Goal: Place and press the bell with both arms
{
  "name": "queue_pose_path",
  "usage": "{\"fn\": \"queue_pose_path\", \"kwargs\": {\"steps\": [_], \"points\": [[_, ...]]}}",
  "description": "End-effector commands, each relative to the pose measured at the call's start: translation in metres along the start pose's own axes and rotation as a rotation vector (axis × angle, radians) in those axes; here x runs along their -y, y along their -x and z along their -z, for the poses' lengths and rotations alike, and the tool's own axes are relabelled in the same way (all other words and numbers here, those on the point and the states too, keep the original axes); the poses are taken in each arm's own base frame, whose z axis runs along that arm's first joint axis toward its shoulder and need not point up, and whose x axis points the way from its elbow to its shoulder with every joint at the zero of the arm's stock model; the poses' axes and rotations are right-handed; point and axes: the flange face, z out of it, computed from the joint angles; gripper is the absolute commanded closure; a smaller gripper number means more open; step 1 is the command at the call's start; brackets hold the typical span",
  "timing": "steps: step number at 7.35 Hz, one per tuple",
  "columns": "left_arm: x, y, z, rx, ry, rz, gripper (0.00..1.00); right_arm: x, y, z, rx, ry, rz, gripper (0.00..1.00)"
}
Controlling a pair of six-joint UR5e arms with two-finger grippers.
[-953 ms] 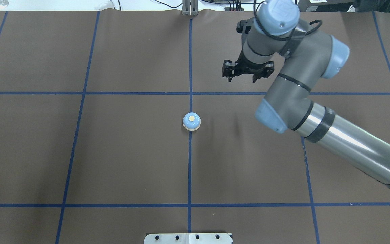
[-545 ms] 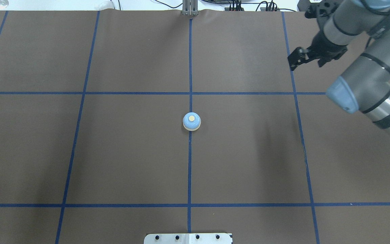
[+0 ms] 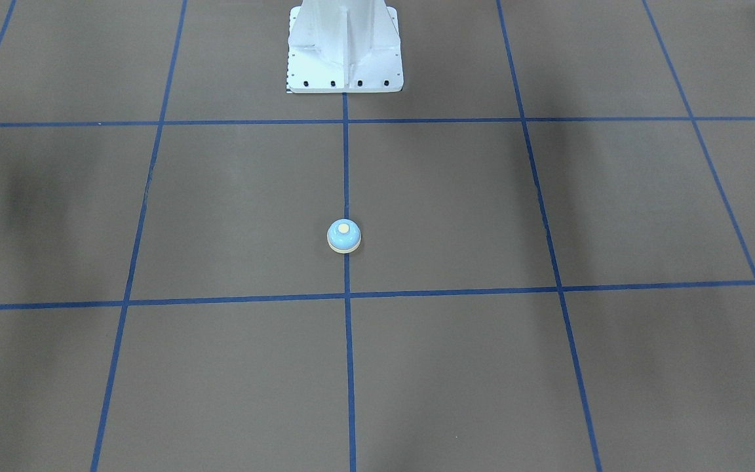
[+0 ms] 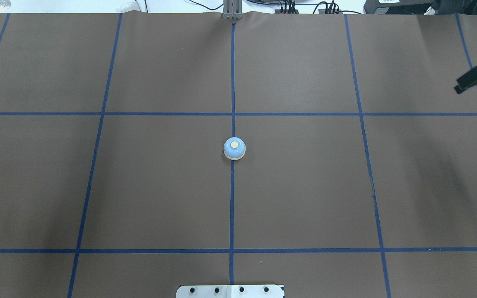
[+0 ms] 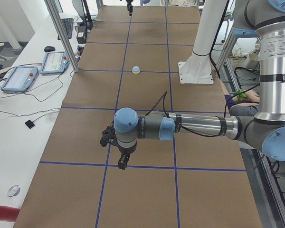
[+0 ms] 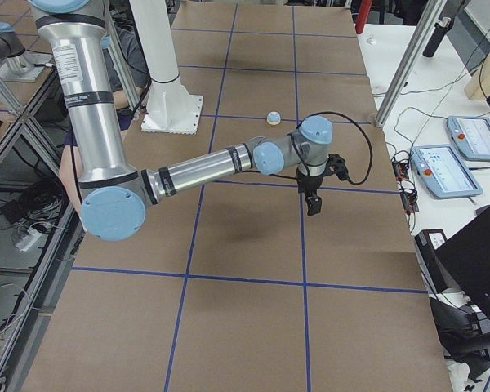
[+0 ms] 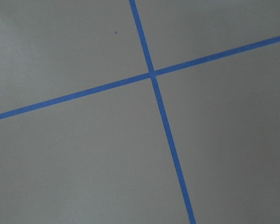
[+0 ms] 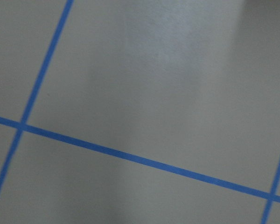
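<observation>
The bell (image 4: pixel 234 148) is a little light-blue dome with a cream base ring and a cream button on top. It sits upright on the center tape line (image 4: pixel 232 82) of the brown table (image 4: pixel 160 186). The left gripper (image 5: pixel 123 161) and right gripper (image 6: pixel 314 204) both hang well away from it, and I honestly can't tell how either one's fingers are set.

Even diffuse light, soft shadows (image 4: pixel 437 174)

Bell (image 4: pixel 234 149) smooth plastic dome; table cover (image 4: pixel 139 186) matt brown paper.
</observation>
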Motion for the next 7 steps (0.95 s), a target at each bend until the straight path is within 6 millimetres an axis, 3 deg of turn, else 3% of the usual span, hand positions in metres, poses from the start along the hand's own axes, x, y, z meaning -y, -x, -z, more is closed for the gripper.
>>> {"fn": "queue_pose_path", "kwargs": {"steps": [1, 2, 4, 7], "points": [[0.01, -0.017, -0.014, -0.009, 0.016, -0.007, 0.0, -0.105, -0.104, 0.001, -0.023, 0.029, -0.044, 0.0], [0.012, -0.02, -0.016, -0.008, 0.015, -0.012, 0.0, -0.149, -0.127, -0.008, -0.023, 0.061, -0.076, 0.0], [0.005, -0.019, -0.021, -0.012, 0.026, -0.012, 0.0, -0.193, -0.147, 0.003, -0.031, 0.047, -0.152, 0.0], [0.002, -0.013, -0.025, -0.002, 0.035, -0.004, 0.0, -0.193, -0.148, 0.007, -0.039, 0.041, -0.156, 0.0]]}}
